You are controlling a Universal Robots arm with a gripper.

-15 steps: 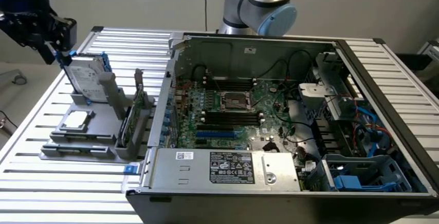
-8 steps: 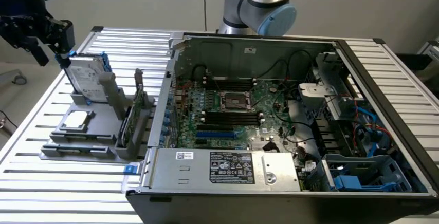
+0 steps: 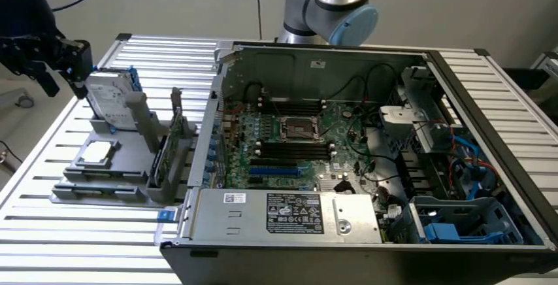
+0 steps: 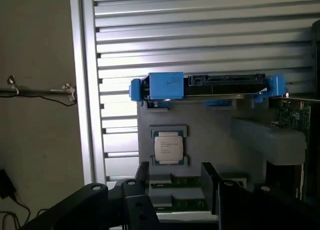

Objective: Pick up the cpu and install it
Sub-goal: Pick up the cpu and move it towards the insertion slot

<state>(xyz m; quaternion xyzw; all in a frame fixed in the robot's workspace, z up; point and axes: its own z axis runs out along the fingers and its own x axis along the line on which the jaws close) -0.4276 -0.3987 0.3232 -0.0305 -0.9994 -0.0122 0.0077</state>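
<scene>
Cpu [image 3: 98, 153] is seen in the exterior view lying flat in a grey holder [image 3: 122, 190] on the slatted table [image 3: 52, 233], at the exterior view's left of the open computer case [image 3: 488, 102] and well apart from the motherboard socket [image 3: 296, 128]. The gripper [image 3: 63, 79] is held above the holder, beside the upright hard drive [image 3: 112, 99].

In the wrist view, the chip is framed between the blue-framed hard drive and the gripper [image 4: 176, 180], whose fingers [image 4: 144, 182] are spread apart, with nothing grasped.

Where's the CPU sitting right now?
The cpu lies flat on the grey holder at the exterior view's left, beside the upright hard drive, outside the open computer case.
</scene>
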